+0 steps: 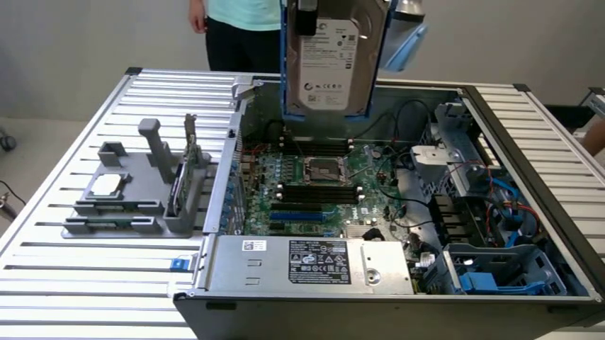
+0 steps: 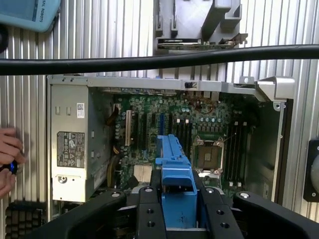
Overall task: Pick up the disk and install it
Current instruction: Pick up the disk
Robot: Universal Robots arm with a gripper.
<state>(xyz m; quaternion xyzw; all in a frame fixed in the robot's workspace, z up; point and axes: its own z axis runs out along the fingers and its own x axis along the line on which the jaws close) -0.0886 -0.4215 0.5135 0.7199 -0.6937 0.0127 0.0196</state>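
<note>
Ribbed metal table (image 1: pixel 85 283) carries an open computer case (image 1: pixel 378 315), and I hang above it with my claw (image 2: pixel 177 215) clenched on the disk (image 1: pixel 331 64). In the exterior view the disk sits at twelve o'clock, lifted clear over the back of the case, upright on edge with its white label facing the camera and its blue carrier framing both sides. From my wrist view the blue end of the carrier (image 2: pixel 174 174) juts out between my black fingers (image 2: pixel 148 209), which press against it on either side. Beneath it lies the motherboard (image 1: pixel 312 188), with the bare processor socket (image 1: pixel 321 170) near the centre of the case. At six o'clock of the case is the silver power supply (image 1: pixel 302 262), and at about four o'clock a blue-trimmed bay (image 1: pixel 501 276). Outside the case, at nine o'clock on the table, stands a grey fixture (image 1: pixel 142 212) holding a small square chip (image 1: pixel 106 185) and a thin card (image 1: pixel 177 188) on edge. A person (image 1: pixel 236 28) stands behind the table at eleven o'clock.
</note>
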